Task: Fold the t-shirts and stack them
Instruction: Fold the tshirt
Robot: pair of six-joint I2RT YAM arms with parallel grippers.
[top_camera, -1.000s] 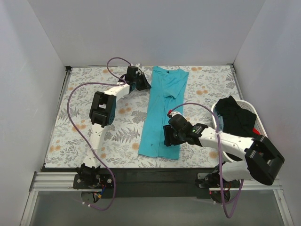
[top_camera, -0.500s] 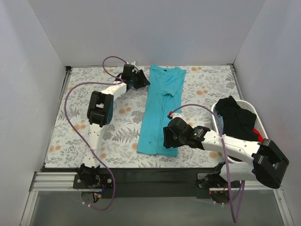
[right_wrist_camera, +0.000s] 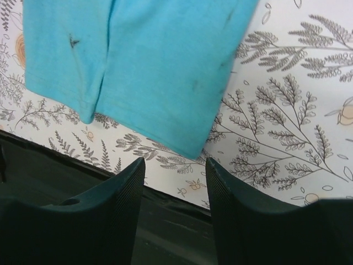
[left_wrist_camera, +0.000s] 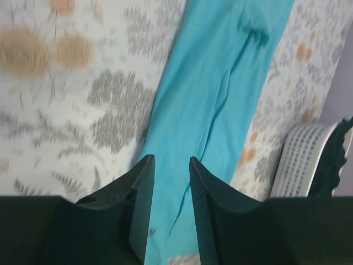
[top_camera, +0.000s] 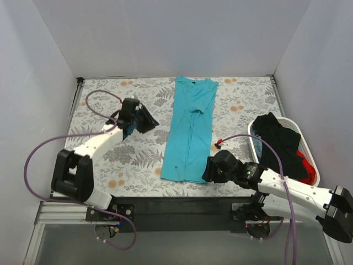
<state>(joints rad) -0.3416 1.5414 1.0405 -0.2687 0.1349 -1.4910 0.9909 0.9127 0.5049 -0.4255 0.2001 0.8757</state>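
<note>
The teal t-shirt (top_camera: 190,128) lies folded into a long narrow strip down the middle of the floral cloth; it also shows in the left wrist view (left_wrist_camera: 220,94) and the right wrist view (right_wrist_camera: 143,61). My left gripper (top_camera: 148,120) is open and empty, well to the left of the shirt. My right gripper (top_camera: 207,171) is open and empty, just off the shirt's near right corner. In the wrist views the left gripper (left_wrist_camera: 170,165) and right gripper (right_wrist_camera: 175,165) hold nothing. Black t-shirts (top_camera: 276,141) and a red one (top_camera: 310,174) lie in the basket.
The white plastic basket (top_camera: 255,144) stands at the right. The grey floral cloth (top_camera: 121,154) covers the table. A black strip (top_camera: 165,205) runs along the near table edge. White walls close in the back and sides.
My left gripper has drawn back from the shirt's far left collar end toward the left and nearer. My right gripper has moved off the shirt's near end to its right corner.
</note>
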